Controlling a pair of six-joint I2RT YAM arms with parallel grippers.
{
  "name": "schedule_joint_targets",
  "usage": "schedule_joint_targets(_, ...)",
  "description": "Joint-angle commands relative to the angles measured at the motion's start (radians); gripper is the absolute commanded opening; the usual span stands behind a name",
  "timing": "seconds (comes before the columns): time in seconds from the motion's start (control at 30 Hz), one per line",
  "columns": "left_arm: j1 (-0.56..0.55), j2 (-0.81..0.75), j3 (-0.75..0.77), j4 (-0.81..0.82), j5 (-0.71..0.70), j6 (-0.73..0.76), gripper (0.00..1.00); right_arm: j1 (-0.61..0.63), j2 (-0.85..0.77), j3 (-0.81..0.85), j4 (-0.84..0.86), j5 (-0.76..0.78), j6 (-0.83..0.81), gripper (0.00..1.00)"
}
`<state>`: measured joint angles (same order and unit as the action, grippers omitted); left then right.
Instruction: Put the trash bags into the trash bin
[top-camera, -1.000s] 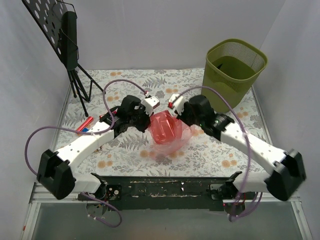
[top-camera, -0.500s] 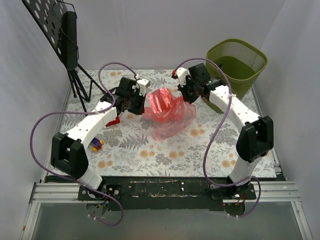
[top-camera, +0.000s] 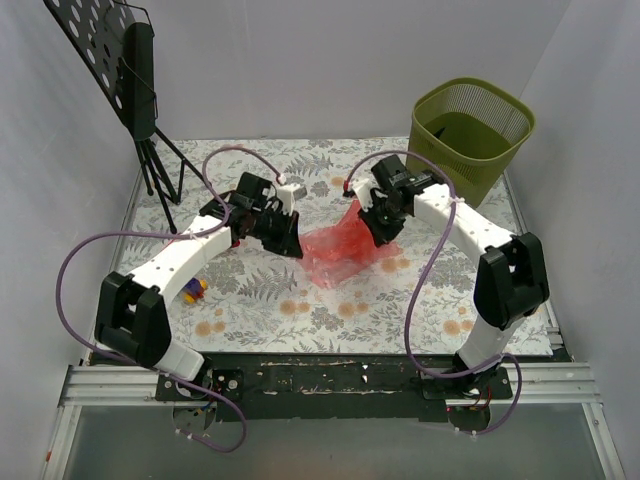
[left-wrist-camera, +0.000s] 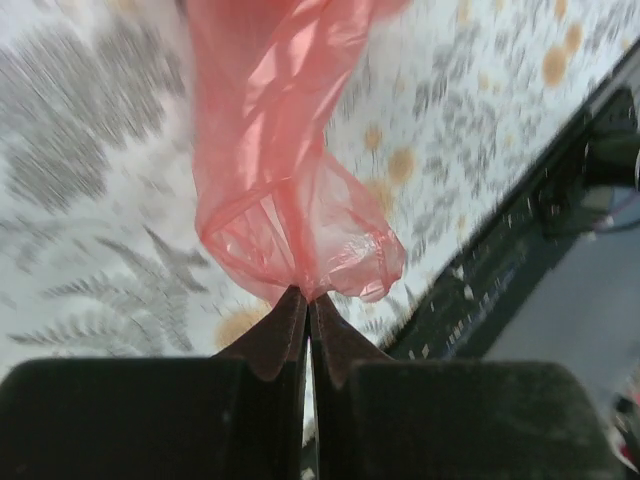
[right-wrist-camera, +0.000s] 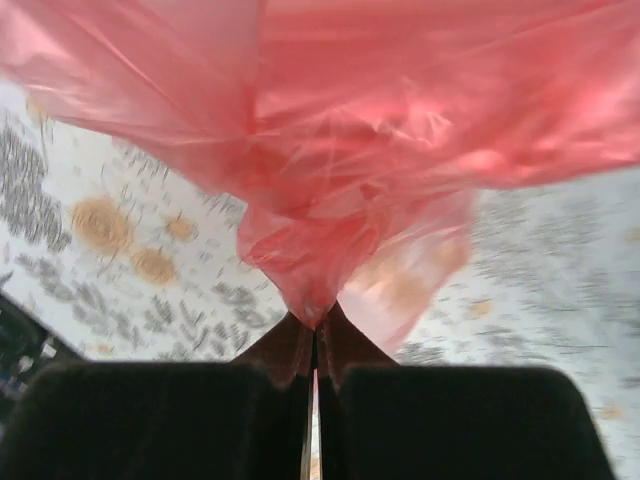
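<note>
The translucent red trash bag (top-camera: 340, 252) hangs spread out between my two grippers over the middle of the floral table. My left gripper (top-camera: 297, 247) is shut on its left edge; in the left wrist view the bag (left-wrist-camera: 285, 160) is pinched at the fingertips (left-wrist-camera: 308, 296). My right gripper (top-camera: 378, 232) is shut on its right edge; in the right wrist view the bag (right-wrist-camera: 350, 150) fills the top, pinched at the tips (right-wrist-camera: 315, 322). The olive-green mesh trash bin (top-camera: 470, 140) stands at the far right corner, well beyond the right gripper.
A black music stand (top-camera: 125, 70) leans at the far left. A small red and a small purple-yellow toy (top-camera: 192, 290) lie on the table by the left arm. White walls enclose the table. A dark rail (top-camera: 330, 375) runs along the near edge.
The right gripper has come down and toward the near side with the bag. The bag, held high and billowed half a second ago, now hangs lower and flatter near the table.
</note>
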<state>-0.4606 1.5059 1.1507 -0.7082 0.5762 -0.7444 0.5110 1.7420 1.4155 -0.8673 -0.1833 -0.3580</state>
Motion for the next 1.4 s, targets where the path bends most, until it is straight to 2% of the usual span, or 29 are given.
schedule_joint_targets(0.0,0.000,-0.056,0.177,0.229,-0.219,0.045,0.00,-0.031,-0.026,0.224,0.192,0.126,-0.013,0.01)
schedule_joint_targets(0.13,0.026,0.111,0.447,0.309,-0.487,0.143,0.00,-0.072,0.144,0.578,0.379,0.364,-0.088,0.01)
schedule_joint_targets(0.2,0.043,0.201,0.664,0.345,-0.640,0.148,0.00,-0.091,0.244,0.823,0.517,0.445,-0.142,0.01)
schedule_joint_targets(0.27,0.045,0.293,0.928,0.378,-0.705,0.161,0.00,-0.089,0.287,0.995,0.742,0.536,-0.208,0.01)
schedule_joint_targets(0.33,0.042,0.356,1.183,0.487,-0.768,0.140,0.00,-0.074,0.234,0.976,1.085,0.538,-0.275,0.01)
schedule_joint_targets(0.4,0.014,0.376,1.306,0.699,-0.777,0.213,0.00,-0.034,0.144,0.848,1.433,0.461,-0.385,0.01)
schedule_joint_targets(0.47,-0.019,0.332,1.231,0.994,-0.744,0.316,0.00,0.016,0.093,0.775,1.605,0.352,-0.510,0.01)
schedule_joint_targets(0.53,-0.052,0.257,1.044,1.217,-0.684,0.407,0.00,0.066,0.062,0.679,1.723,0.363,-0.606,0.01)
schedule_joint_targets(0.6,-0.096,0.190,0.810,1.312,-0.668,0.486,0.00,0.086,0.002,0.421,1.882,0.433,-0.698,0.01)
schedule_joint_targets(0.63,-0.113,0.133,0.650,1.269,-0.608,0.517,0.00,0.086,-0.034,0.205,1.918,0.494,-0.743,0.01)
schedule_joint_targets(0.67,-0.115,0.064,0.372,1.075,-0.315,0.531,0.00,0.110,-0.106,-0.004,1.661,0.507,-0.765,0.01)
schedule_joint_targets(0.7,-0.128,0.044,0.245,0.648,-0.025,0.738,0.00,0.159,-0.190,-0.240,1.050,0.354,-0.809,0.01)
schedule_joint_targets(0.73,-0.248,0.050,0.115,-0.026,-0.145,1.382,0.00,0.219,-0.338,-0.532,0.871,0.302,-0.910,0.01)
schedule_joint_targets(0.77,-0.348,0.018,-0.057,-0.011,-0.323,1.261,0.00,0.278,-0.577,-0.842,0.913,0.224,-0.897,0.01)
schedule_joint_targets(0.8,-0.378,-0.040,-0.141,0.068,-0.341,1.037,0.00,0.299,-0.818,-1.032,0.963,0.088,-0.842,0.01)
schedule_joint_targets(0.83,-0.374,-0.111,-0.161,0.097,-0.287,0.910,0.00,0.355,-1.113,-1.122,0.946,0.049,-0.788,0.01)
schedule_joint_targets(0.9,-0.372,-0.205,-0.195,0.146,-0.265,0.815,0.00,0.486,-1.362,-1.153,0.813,0.089,-0.705,0.01)
schedule_joint_targets(0.93,-0.369,-0.240,-0.206,0.156,-0.277,0.809,0.00,0.533,-1.427,-1.126,0.724,0.134,-0.679,0.01)
schedule_joint_targets(1.0,-0.351,-0.300,-0.230,0.194,-0.298,0.804,0.00,0.560,-1.472,-1.054,0.576,0.180,-0.651,0.01)
schedule_joint_targets(1.1,-0.332,-0.401,-0.262,0.211,-0.259,0.786,0.00,0.560,-1.446,-0.937,0.463,0.223,-0.607,0.01)
schedule_joint_targets(1.17,-0.331,-0.458,-0.287,0.231,-0.253,0.758,0.00,0.560,-1.391,-0.870,0.458,0.275,-0.514,0.01)
schedule_joint_targets(1.23,-0.329,-0.504,-0.313,0.289,-0.303,0.683,0.00,0.560,-1.331,-0.820,0.467,0.333,-0.414,0.01)
schedule_joint_targets(1.37,-0.322,-0.547,-0.306,0.424,-0.461,0.438,0.00,0.554,-1.233,-0.750,0.566,0.415,-0.317,0.01)
